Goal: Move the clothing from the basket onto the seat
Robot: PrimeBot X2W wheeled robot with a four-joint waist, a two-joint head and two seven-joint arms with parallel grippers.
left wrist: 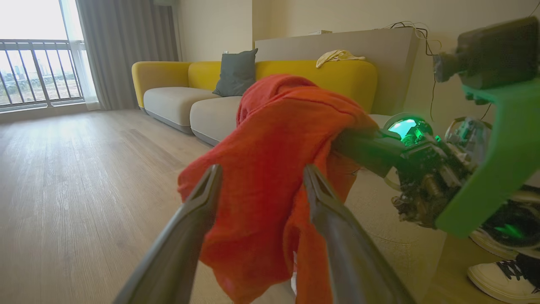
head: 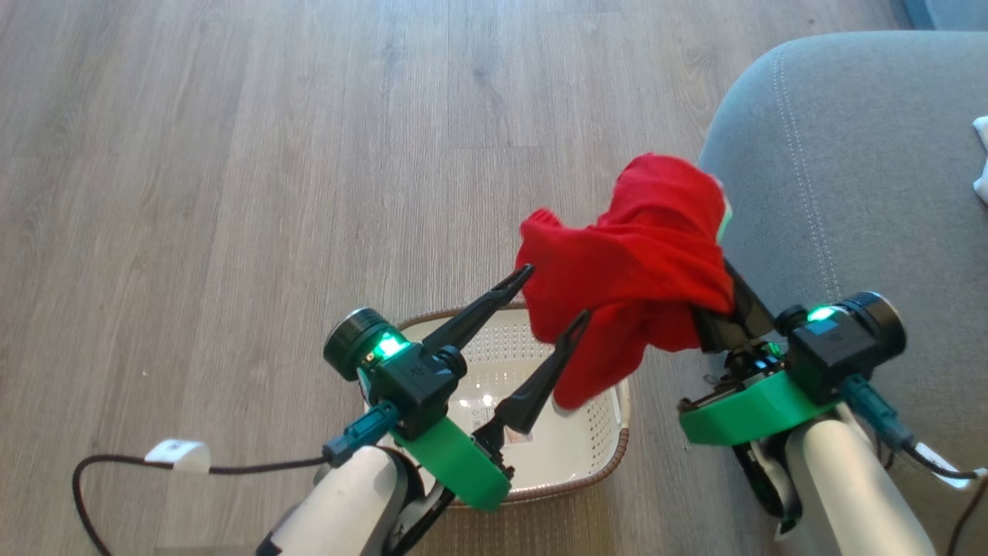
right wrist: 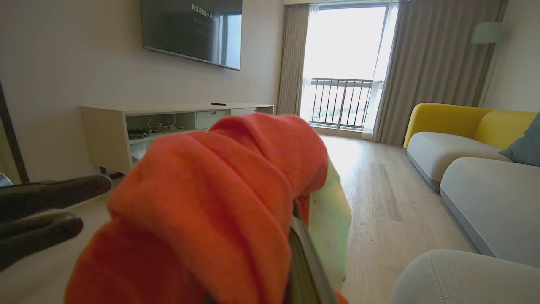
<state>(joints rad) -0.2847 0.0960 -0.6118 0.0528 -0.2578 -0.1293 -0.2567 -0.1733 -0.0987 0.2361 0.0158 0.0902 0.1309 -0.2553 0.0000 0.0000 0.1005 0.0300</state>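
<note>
Right claw (head: 733, 305) is clamped on the red garment (head: 633, 255), which hangs above the basket (head: 610, 448), just beside the grey seat (head: 849, 170); left claw (head: 557, 293) gapes wide alongside. I'd carry it well over the seat before letting go, so nothing trails off the edge.
</note>
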